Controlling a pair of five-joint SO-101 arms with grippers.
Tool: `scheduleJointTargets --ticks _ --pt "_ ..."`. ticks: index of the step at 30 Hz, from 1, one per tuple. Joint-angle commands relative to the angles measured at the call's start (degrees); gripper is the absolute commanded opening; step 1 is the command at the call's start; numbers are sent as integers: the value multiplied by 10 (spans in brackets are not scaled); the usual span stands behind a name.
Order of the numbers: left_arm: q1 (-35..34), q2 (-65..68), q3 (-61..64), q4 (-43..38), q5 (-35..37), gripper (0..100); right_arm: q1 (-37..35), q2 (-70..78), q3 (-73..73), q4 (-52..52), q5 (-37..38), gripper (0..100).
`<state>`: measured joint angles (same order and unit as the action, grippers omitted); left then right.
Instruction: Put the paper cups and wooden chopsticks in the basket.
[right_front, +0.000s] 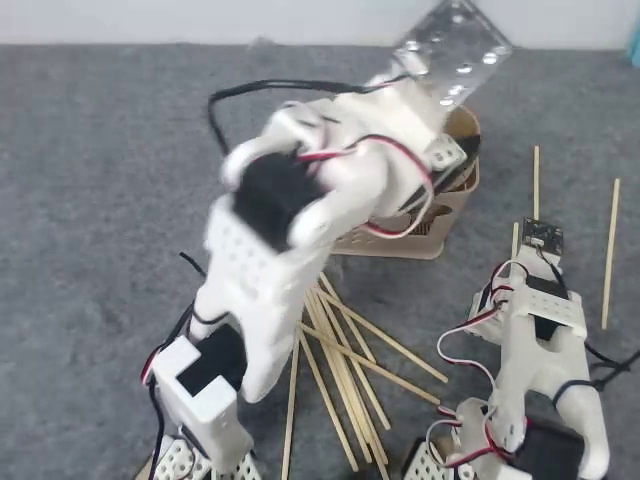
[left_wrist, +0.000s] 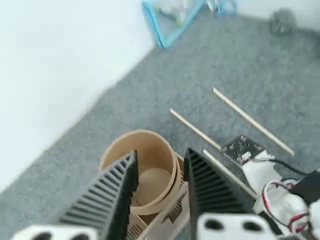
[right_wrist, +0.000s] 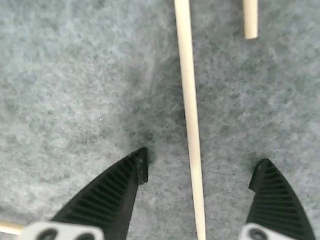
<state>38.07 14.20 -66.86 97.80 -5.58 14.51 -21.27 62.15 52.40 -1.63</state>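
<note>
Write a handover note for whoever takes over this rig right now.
Left gripper: open and empty, above the paper cup that sits in the basket.
Right gripper: open, straddling one chopstick that lies flat; not gripping it.
Done: a cup is in the basket.
Left: the chopstick pile near the basket and the loose chopsticks farther off all lie outside it.

The mat (right_front: 100, 150) is coloured a speckled grey, the chopsticks (right_wrist: 190, 100) a pale yellow-brown, the paper cup (left_wrist: 155, 175) light brown, the basket (right_front: 440, 225) tan, the arms (right_front: 260, 290) white and black, and the fingers (right_wrist: 112, 195) black with thin ridged lines.
</note>
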Motion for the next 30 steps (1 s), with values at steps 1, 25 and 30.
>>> scheduleJointTargets --ticks 1,25,30 --pt "-19 -24 -133 30 11 147 -7 -15 0 -3 11 329" --pt "-609 -651 724 -98 6 78 -52 -15 1 44 12 329" --pt "-697 -751 1069 -287 7 80 -51 -15 -27 109 13 329"
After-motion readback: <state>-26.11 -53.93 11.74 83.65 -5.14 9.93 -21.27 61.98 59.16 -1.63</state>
